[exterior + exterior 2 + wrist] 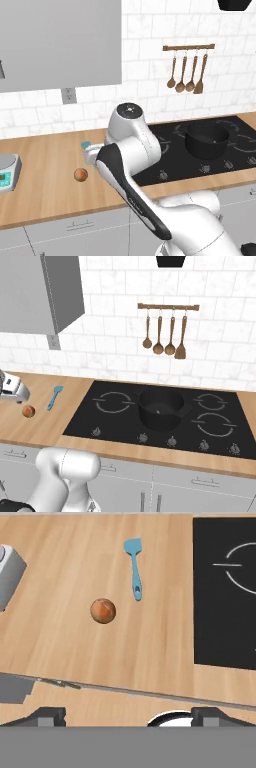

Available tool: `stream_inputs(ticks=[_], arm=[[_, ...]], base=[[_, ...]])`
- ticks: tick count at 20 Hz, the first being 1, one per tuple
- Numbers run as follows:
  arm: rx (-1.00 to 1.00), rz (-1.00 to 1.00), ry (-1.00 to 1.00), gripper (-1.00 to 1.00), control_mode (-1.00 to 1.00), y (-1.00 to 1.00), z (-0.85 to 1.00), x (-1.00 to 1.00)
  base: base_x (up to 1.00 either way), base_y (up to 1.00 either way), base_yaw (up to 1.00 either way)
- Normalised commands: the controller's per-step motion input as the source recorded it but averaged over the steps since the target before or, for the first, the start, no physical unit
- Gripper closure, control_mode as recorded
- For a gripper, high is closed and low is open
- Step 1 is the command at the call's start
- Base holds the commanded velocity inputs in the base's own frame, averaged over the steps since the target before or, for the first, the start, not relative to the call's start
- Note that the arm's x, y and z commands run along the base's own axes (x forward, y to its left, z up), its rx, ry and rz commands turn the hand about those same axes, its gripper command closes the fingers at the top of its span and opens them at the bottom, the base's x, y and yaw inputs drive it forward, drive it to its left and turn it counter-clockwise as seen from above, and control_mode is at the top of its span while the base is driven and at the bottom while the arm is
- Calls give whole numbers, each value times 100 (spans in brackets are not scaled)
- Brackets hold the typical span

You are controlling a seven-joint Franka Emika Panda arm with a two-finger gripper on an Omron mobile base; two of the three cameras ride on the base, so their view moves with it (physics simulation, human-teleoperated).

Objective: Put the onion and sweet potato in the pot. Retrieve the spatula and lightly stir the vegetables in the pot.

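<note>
Lying well ahead of the spread, empty fingers [128,714]: reddish-brown vegetable [103,610], spatula [134,568].

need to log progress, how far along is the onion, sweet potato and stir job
Partly done: a small pale lump already lies inside the pot on the cooktop. In hand: nothing; the gripper hangs open above the counter. Left: the reddish-brown vegetable sits on the wood, and the spatula lies untouched beside it, so no stirring yet.
</note>
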Motion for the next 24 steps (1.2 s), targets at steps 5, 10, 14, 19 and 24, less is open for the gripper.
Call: stream_inputs(ticks=[5, 10, 14, 19, 24], arm=[[-1, 0, 4, -100, -100, 35, -54, 27], [0, 0, 0, -100, -100, 17, -58, 32], [0, 0, 0, -100, -100, 18, -49, 35], [0, 0, 1, -100, -100, 20, -43, 49], [0, 0, 6, -100, -100, 17, -40, 59]], base=[[0, 0, 0], [0, 0, 0], [0, 0, 0], [0, 0, 0], [0, 0, 0]])
